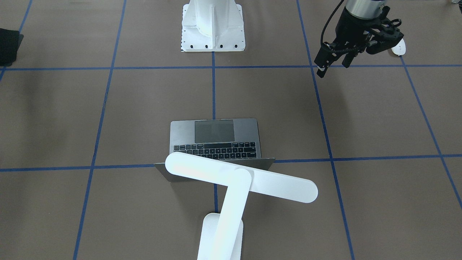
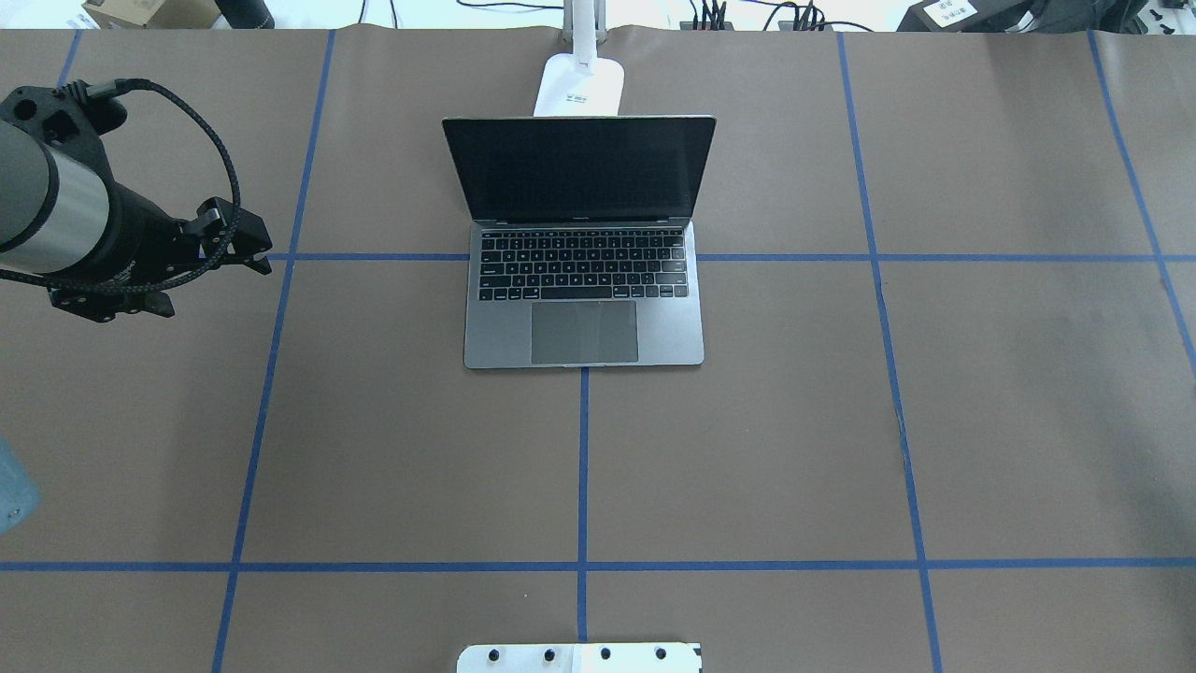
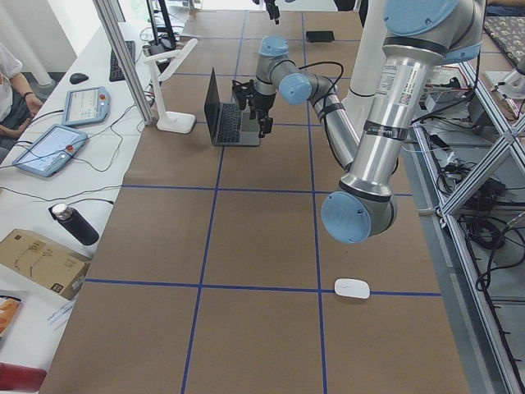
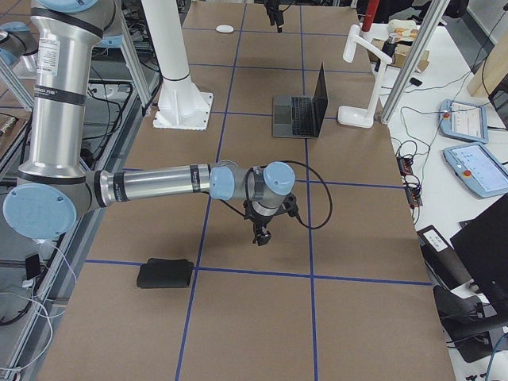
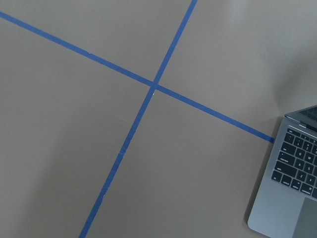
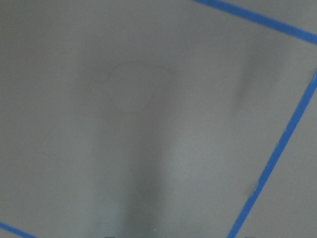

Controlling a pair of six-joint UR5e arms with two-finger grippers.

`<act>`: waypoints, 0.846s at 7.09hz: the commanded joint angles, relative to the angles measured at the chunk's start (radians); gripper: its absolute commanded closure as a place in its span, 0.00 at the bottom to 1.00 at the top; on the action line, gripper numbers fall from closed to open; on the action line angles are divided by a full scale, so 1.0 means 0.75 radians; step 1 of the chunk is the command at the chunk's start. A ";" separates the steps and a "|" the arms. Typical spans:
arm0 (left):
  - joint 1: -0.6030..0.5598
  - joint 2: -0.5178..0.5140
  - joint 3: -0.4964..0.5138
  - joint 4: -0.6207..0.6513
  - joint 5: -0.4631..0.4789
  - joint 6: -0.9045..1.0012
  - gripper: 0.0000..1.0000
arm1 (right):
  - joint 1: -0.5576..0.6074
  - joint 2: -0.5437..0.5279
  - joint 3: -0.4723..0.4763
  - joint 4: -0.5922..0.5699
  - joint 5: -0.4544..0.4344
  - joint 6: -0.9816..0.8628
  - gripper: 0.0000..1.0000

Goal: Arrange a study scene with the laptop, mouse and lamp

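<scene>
The laptop [image 2: 584,280] stands open at the table's middle, its dark screen facing the robot and its keyboard [image 1: 216,150] bare. Right behind the lid stands the white lamp [image 1: 238,180], with its base [image 2: 579,84] at the far edge. The white mouse [image 3: 351,288] lies near the table's left end, close to the robot's side, and the left gripper partly hides it [image 1: 400,47] in the front-facing view. My left gripper [image 1: 334,66] hovers open and empty left of the laptop [image 2: 245,248]. My right gripper [image 4: 262,232] hangs over bare table; it is open.
The white robot pedestal [image 1: 213,32] is bolted at the robot's side of the table. A flat black mat [image 4: 164,274] lies near the right end. Tablets, a bottle [image 3: 74,223] and a box sit on the side bench, where a person's arm [image 3: 10,82] shows.
</scene>
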 commanded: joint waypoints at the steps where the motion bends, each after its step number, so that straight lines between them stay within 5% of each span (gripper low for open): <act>1: 0.000 -0.019 -0.002 -0.009 0.004 -0.003 0.00 | 0.005 -0.140 -0.004 -0.148 0.018 -0.442 0.11; 3: -0.002 -0.028 -0.026 -0.009 0.006 -0.009 0.00 | 0.001 -0.136 -0.051 -0.377 0.016 -0.800 0.11; 6: -0.002 -0.032 -0.063 -0.007 0.015 -0.011 0.00 | -0.078 -0.044 -0.249 -0.370 0.056 -0.963 0.11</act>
